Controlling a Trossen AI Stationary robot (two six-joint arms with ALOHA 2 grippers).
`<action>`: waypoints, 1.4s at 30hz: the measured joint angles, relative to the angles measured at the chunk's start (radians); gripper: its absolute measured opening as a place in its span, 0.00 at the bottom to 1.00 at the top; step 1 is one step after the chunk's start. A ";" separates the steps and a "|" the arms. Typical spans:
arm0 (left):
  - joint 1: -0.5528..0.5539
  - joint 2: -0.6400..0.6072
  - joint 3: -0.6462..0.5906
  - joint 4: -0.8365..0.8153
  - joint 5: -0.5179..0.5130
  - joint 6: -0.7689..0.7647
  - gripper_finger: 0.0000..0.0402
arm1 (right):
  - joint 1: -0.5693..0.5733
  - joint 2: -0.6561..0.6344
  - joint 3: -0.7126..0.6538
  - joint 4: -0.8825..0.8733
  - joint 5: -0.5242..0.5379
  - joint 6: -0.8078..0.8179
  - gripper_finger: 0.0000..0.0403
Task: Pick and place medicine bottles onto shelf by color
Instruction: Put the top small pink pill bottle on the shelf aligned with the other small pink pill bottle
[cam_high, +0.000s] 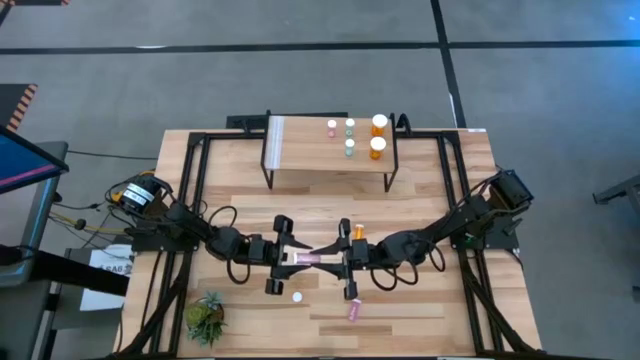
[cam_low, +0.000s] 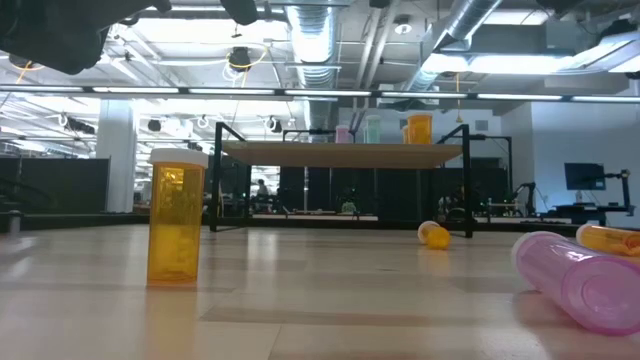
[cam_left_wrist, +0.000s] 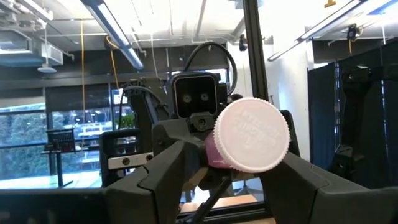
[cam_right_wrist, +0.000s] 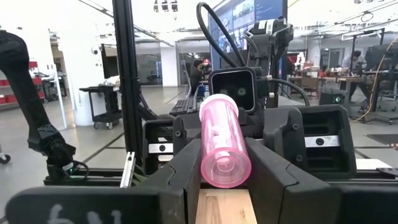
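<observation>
Near me a pink bottle (cam_high: 354, 311) lay and a white-capped orange bottle stood on the bench (cam_high: 420, 300). Mid-bench, above the wood, the right pincer (cam_high: 345, 260) pinched one pink bottle (cam_high: 308, 259), with the left pincer open around it, long axis running left-right, cap (cam_left_wrist: 251, 134) toward the left arm. It looked like a handover; I'd have one pincer let go only once the other gripped firmly, with no twisting. On the far shelf (cam_high: 300, 150) stood pink, teal and orange bottles (cam_high: 378, 135).
</observation>
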 joint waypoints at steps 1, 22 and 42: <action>0.000 0.000 0.000 -0.001 0.002 0.002 0.45 | 0.000 0.000 0.000 -0.002 0.000 0.000 0.31; -0.024 -0.007 0.000 0.000 -0.009 0.065 0.29 | 0.000 0.000 0.001 -0.015 -0.002 0.000 0.31; -0.024 -0.010 0.001 -0.035 -0.006 0.051 0.21 | -0.010 -0.044 0.000 -0.262 0.001 0.095 0.55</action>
